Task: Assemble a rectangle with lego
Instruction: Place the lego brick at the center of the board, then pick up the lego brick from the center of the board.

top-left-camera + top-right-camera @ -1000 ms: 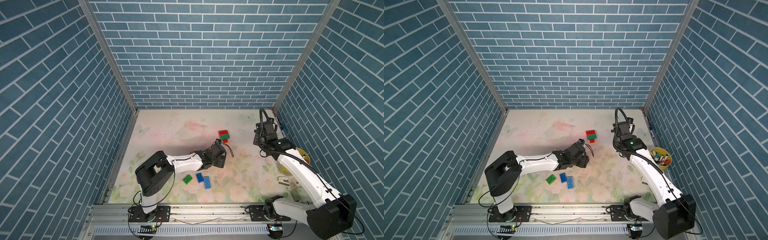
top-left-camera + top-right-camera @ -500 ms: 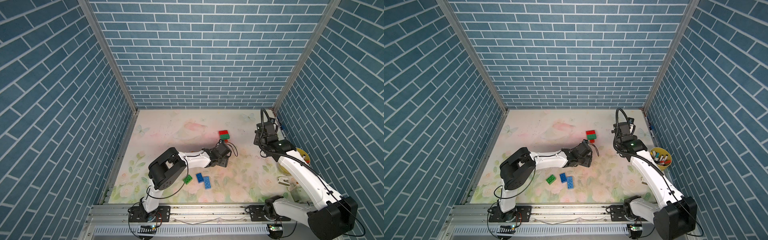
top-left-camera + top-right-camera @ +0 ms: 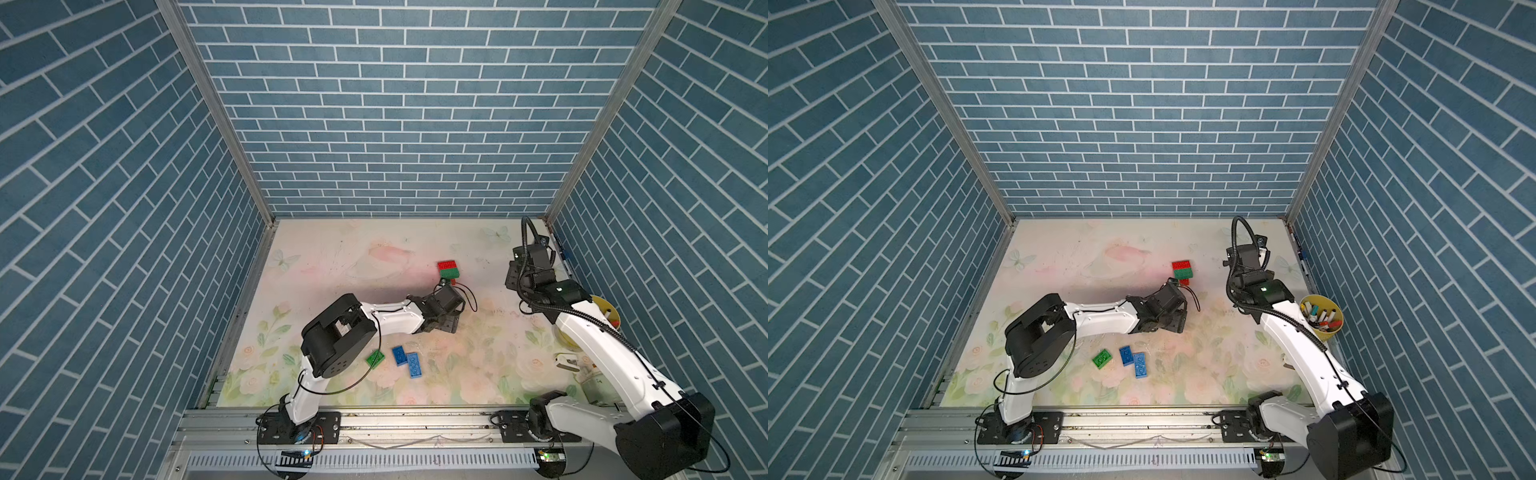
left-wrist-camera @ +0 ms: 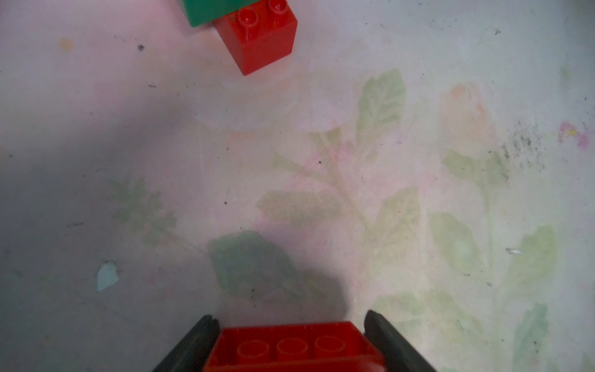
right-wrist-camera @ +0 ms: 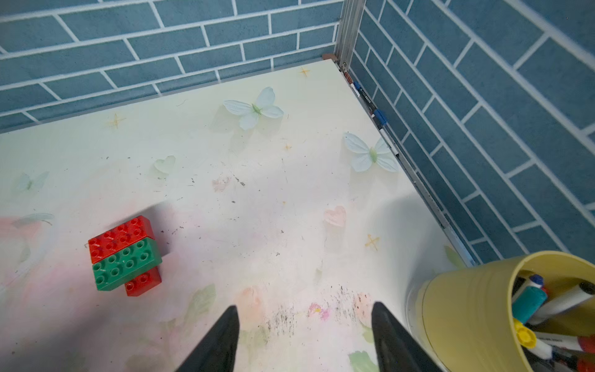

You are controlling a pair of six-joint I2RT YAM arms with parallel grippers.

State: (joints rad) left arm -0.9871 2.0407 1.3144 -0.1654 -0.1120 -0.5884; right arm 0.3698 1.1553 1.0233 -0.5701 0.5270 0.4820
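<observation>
Blue brick-pattern walls [image 3: 395,124] enclose a floral-printed table [image 3: 332,257] where a two-arm rig is midway through a Lego build. The left arm [image 3: 390,320] stretches low across the middle of the table. The right arm [image 3: 590,336] rises along the right edge beside a yellow cup [image 5: 467,306] of marker pens [image 5: 528,299].

Right of centre, toward the far edge, sits the brick cluster [image 3: 448,269]. In it an upper red brick [image 5: 120,238] and a green brick [image 5: 127,267] lie side by side, long axes roughly along the far edge. A lower red brick [image 5: 143,283] pokes out beneath them toward the front edge. A loose green brick [image 3: 375,358], a blue brick [image 3: 400,355] and a second blue brick [image 3: 414,365] lie near the front edge, left of centre.

The left gripper [image 4: 289,317] clamps a held red brick [image 4: 293,348] by its short ends, long axis running finger to finger and hollow underside facing the wrist camera. The cluster lies ahead of it and a little aside, turned at an angle to the held brick. The left arm is the nearer one, and the join probably needs a twist to square up. The right gripper [image 5: 304,307] hangs with jaws apart and empty, well to the right of the cluster.
</observation>
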